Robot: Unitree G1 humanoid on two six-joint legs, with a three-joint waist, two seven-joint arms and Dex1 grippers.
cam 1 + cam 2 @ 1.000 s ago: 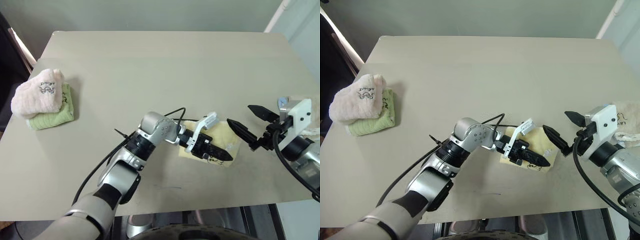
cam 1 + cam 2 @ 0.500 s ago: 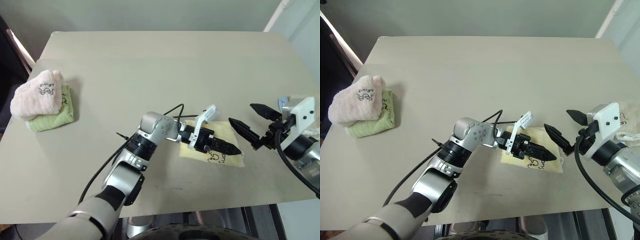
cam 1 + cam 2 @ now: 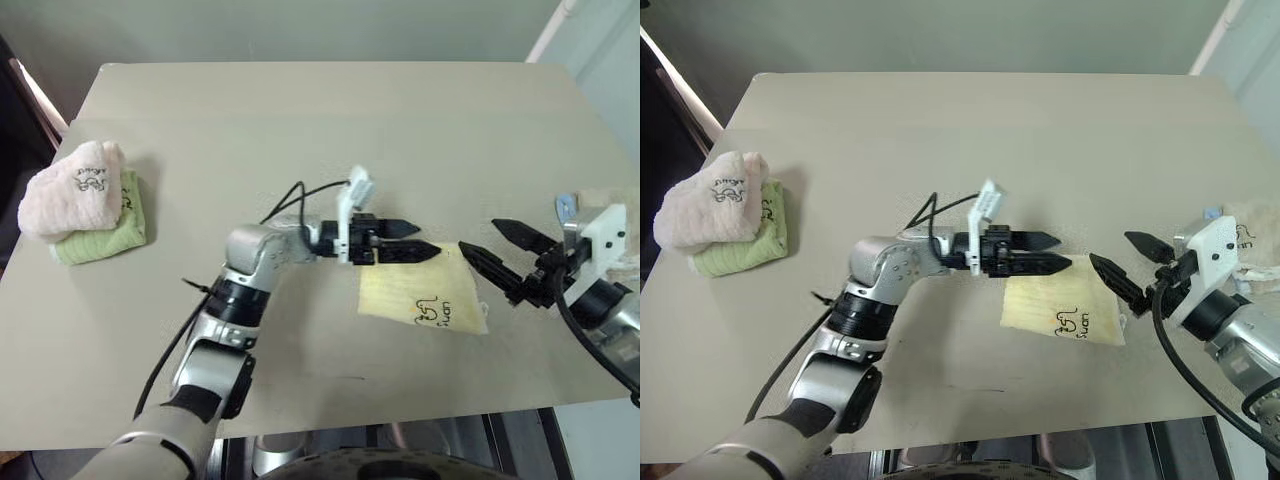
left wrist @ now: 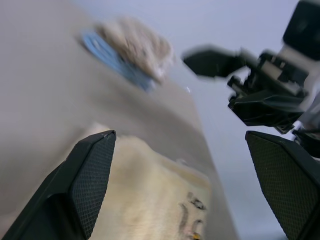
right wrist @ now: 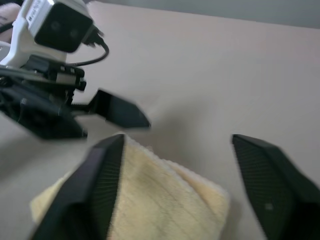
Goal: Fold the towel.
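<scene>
On the worktop: the beige, matte worktop (image 3: 300, 120) carries three lots of cloth.
Towel: the pale yellow towel (image 3: 420, 295), folded into a small ribbed terry square with a dark logo, lies flat near the front edge, right of centre.
Left gripper: the left gripper (image 3: 405, 240) hovers level at the towel's far left corner, fingers spread, empty.
Right gripper: the right gripper (image 3: 495, 250) sits just beside the towel's right edge, fingers apart, holding nothing.
Left edge: a pink folded towel (image 3: 75, 185) rests on a green folded towel (image 3: 105, 232).
Right edge: a beige folded towel (image 3: 1250, 235) lies on a blue one (image 4: 112, 56).
Way: both black grippers flank the towel.
</scene>
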